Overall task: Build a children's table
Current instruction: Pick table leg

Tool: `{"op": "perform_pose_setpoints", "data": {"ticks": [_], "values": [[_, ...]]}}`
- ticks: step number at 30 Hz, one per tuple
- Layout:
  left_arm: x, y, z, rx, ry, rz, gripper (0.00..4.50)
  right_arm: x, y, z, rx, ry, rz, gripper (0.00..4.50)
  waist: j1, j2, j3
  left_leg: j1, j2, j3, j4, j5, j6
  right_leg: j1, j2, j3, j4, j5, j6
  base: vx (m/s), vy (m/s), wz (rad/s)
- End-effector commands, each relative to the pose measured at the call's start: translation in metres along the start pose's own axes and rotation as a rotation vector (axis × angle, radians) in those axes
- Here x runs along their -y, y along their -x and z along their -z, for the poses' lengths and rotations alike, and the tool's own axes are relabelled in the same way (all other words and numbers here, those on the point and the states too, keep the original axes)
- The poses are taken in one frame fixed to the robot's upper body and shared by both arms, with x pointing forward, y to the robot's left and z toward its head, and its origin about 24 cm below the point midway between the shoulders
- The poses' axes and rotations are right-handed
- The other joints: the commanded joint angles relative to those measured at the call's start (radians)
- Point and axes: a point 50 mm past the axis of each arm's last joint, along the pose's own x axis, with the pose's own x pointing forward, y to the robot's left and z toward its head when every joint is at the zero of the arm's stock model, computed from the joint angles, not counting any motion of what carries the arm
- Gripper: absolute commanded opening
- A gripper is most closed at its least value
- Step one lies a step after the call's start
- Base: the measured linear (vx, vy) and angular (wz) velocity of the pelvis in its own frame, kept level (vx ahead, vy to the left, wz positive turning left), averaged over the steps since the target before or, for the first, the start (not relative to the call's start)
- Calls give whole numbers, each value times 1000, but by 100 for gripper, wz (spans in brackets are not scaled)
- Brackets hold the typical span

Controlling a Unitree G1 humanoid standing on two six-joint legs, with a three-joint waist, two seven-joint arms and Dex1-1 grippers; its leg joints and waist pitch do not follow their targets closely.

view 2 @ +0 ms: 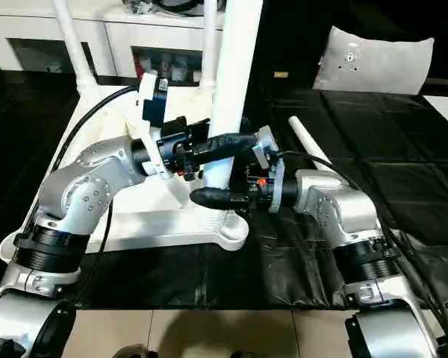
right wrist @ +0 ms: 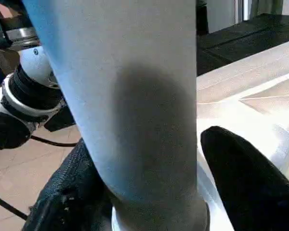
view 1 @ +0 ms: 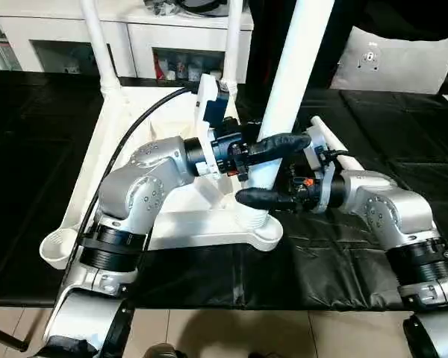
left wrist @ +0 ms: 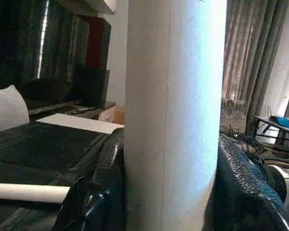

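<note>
The children's table top (view 1: 187, 224) lies upside down on the black cover. Two white legs (view 1: 97, 37) (view 1: 234, 37) stand in its far corner sockets. A third leg (view 1: 295, 60) stands upright in the near right socket (view 1: 261, 233). My left gripper (view 1: 287, 142) is shut on this leg partway up, a finger (left wrist: 98, 192) pressed against each side. Lower down, my right gripper (view 1: 257, 197) straddles the same leg just above the socket, open, with a thin gap beside one finger (right wrist: 241, 178). A fourth leg (view 2: 306, 138) lies loose on the cover behind my right arm. The near left socket (view 1: 56, 250) holds nothing.
A white cabinet (view 1: 149, 30) stands behind the table top. A white cushion-like object (view 1: 392, 60) rests at the back right. The black cover (view 1: 358, 246) ends at the front edge, with tiled floor below.
</note>
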Motion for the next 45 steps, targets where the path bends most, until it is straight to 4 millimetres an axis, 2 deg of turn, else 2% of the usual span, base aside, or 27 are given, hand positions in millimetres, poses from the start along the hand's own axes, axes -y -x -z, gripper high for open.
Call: {"op": "perform_pose_setpoints", "data": {"ticks": [1,3,8,18,19,20,22,25,26,33,34,37,38,45], "values": [[1,-5,-2,-6,-18,16,185,3,1,-4,-1,17,23,279,0,2,-81,5,39,-9,-66,-123,35,70,-72,52,-67,-291,-162,0,0,0],[0,-5,-2,-7,-20,7,185,3,1,-4,-1,19,23,244,0,1,-81,5,39,-10,-66,-125,33,71,-72,52,-67,-295,-160,0,0,0],[-1,-6,-1,-8,-20,-8,185,3,-1,-4,0,17,19,211,1,2,-82,6,39,-9,-66,-116,35,71,-72,53,-66,-284,-162,0,0,0],[-3,-5,1,-15,-15,-24,184,8,-2,-1,-23,39,67,201,0,1,-81,5,40,-9,-66,-121,34,71,-73,53,-65,-284,-167,0,0,0],[-3,-5,1,-17,-17,-23,184,9,-2,-1,-18,32,71,234,-2,1,-81,5,39,-9,-66,-126,34,70,-73,52,-66,-294,-165,0,0,0],[-3,-5,1,-18,-18,-22,184,8,-2,-2,-11,23,63,234,-1,0,-80,6,38,-9,-66,-128,34,71,-73,52,-68,-303,-161,0,0,0],[-2,-5,1,-19,-18,-22,184,8,-3,-2,-5,20,59,269,0,2,-82,7,40,-10,-66,-120,35,70,-73,53,-67,-293,-162,0,0,0],[-2,-5,1,-19,-19,-21,184,8,-3,-3,-4,26,59,289,-1,2,-82,7,40,-10,-66,-112,34,70,-73,54,-63,-262,-172,0,0,0],[-2,-5,1,-20,-19,-19,184,8,-3,-4,-7,32,62,309,0,2,-83,7,40,-9,-66,-114,36,71,-73,54,-62,-258,-176,0,0,0],[-2,-6,1,-19,-16,-14,184,5,-3,-2,-7,28,24,313,1,2,-81,6,39,-9,-66,-124,37,71,-73,53,-65,-279,-172,0,0,0],[-2,-6,2,-19,-16,-14,184,5,-4,-2,-6,27,23,286,1,2,-81,6,40,-9,-66,-124,36,71,-73,53,-66,-282,-171,0,0,0],[-1,-6,1,-18,-15,-12,184,4,-4,-2,-2,22,14,266,1,4,-82,6,40,-10,-66,-121,37,71,-73,53,-64,-276,-171,0,0,0],[-1,-6,1,-18,-15,-12,184,4,-5,-2,-2,21,14,241,0,3,-82,6,40,-10,-66,-120,37,71,-73,53,-64,-270,-173,0,0,0],[-1,-5,2,-24,-13,-11,184,5,-5,1,-11,14,24,205,1,3,-82,6,40,-9,-65,-117,37,71,-73,53,-63,-264,-177,0,0,0]]}}
